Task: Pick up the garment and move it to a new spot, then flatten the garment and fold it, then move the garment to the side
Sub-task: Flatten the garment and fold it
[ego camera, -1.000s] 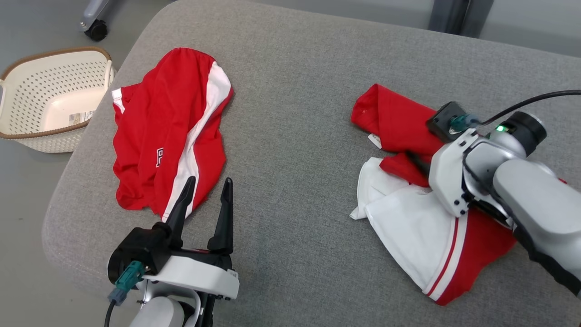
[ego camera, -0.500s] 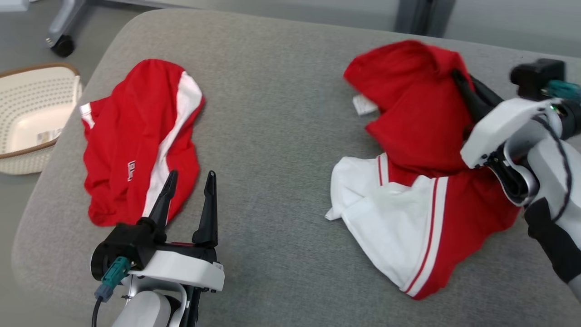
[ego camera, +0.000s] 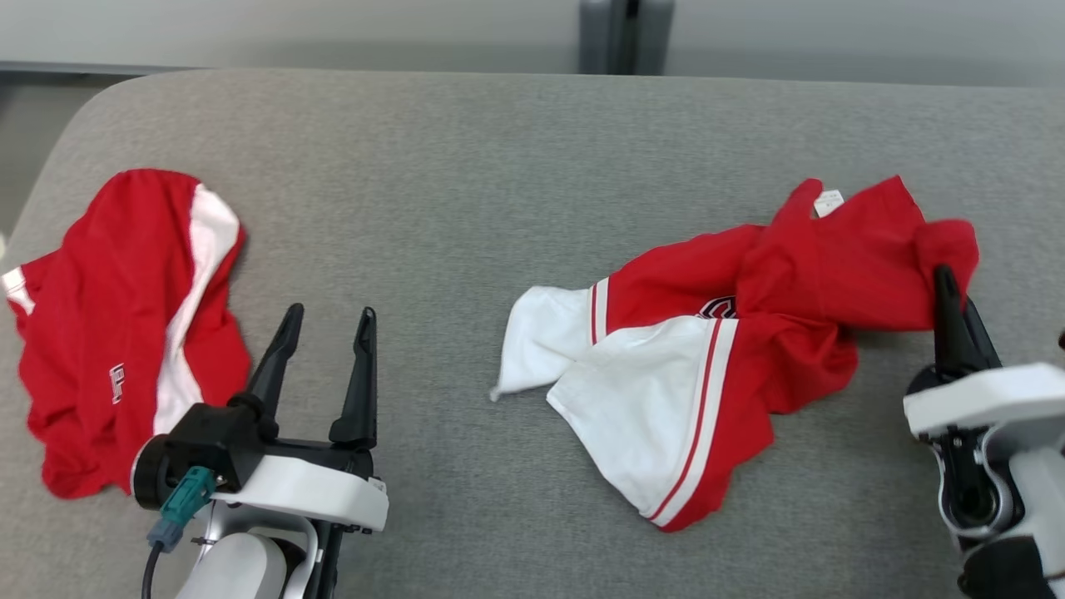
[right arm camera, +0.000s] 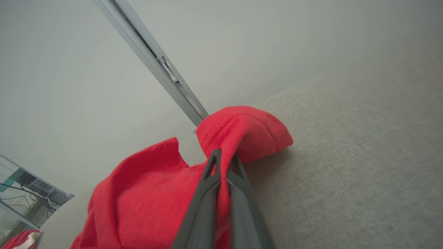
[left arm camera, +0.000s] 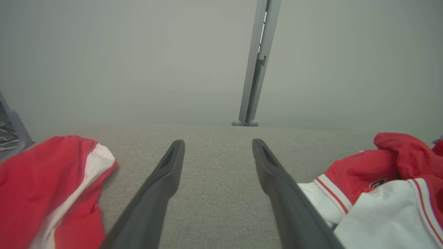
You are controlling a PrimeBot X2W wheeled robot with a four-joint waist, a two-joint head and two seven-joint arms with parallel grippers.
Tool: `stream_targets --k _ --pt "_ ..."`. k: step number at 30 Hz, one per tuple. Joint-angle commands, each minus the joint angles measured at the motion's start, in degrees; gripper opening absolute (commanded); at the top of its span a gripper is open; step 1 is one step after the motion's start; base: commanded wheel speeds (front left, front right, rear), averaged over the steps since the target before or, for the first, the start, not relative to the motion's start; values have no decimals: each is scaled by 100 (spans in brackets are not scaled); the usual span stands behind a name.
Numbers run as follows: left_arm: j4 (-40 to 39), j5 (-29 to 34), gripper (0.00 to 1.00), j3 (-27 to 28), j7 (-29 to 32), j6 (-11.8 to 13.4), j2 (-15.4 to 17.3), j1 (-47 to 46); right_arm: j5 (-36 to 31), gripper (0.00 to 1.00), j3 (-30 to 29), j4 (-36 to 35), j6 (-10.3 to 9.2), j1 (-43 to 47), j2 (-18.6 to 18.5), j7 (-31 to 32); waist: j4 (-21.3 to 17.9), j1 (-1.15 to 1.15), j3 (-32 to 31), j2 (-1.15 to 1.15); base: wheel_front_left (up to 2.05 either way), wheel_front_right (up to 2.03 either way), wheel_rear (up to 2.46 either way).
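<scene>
The garment point(ego camera: 799, 274), red with white panels and red stripes, lies crumpled and stretched out on the right half of the grey padded table point(ego camera: 499, 208). My right gripper point(ego camera: 944, 279) is shut on its red right-hand edge, and the fabric point(right arm camera: 148, 186) folds over the fingertips of that gripper point(right arm camera: 225, 155). My left gripper point(ego camera: 329, 312) stands open near the front left, nothing between its fingers point(left arm camera: 166, 173). Its wrist view has the garment point(left arm camera: 380, 204) at the lower right, apart from the fingers.
A second red and white garment point(ego camera: 100, 333) lies at the table's left end, just left of my left gripper; it is at the lower left point(left arm camera: 41, 180) in the left wrist view. A grey post point(ego camera: 624, 33) stands behind the table's far edge.
My right gripper has shut on the garment's red edge, lifted it and drawn it right, spreading the cloth out. The head camera has shifted, so the basket has left the picture. The left gripper stays open.
</scene>
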Motion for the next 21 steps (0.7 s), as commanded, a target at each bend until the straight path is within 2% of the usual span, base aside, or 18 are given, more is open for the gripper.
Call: stream_targets --k 1,5,8,9,10,11,16,21 --pt "-41 33 100 43 -5 36 30 30 -88 0 -78 -83 3 106 30 -35 -163 0 -18 0 0 0 0" --pt "-161 51 100 76 84 94 148 80 -412 0 -679 -521 3 741 357 -27 -392 0 -51 0 0 0 0" --pt "-252 71 100 98 178 142 203 97 -593 0 -839 -592 3 1017 529 -28 -536 0 -78 0 0 0 0" --pt "-292 55 100 119 217 157 252 102 -634 44 -847 -484 3 1097 609 -29 -613 0 -126 0 0 0 0" --pt "-292 55 100 119 217 157 252 102 -634 44 -847 -484 3 1097 609 -29 -613 0 -126 0 0 0 0" --pt "-312 42 100 135 234 178 281 107 -622 100 -890 -428 3 1119 629 -28 -643 0 -145 0 0 0 0" --pt "-423 -14 100 265 242 271 387 262 -877 100 -1316 -627 3 1439 654 -30 -832 0 -339 0 0 0 0" --pt "-590 -28 100 419 287 402 536 409 -1468 100 -1671 -1456 3 1713 590 -29 -973 0 -487 0 0 0 0"
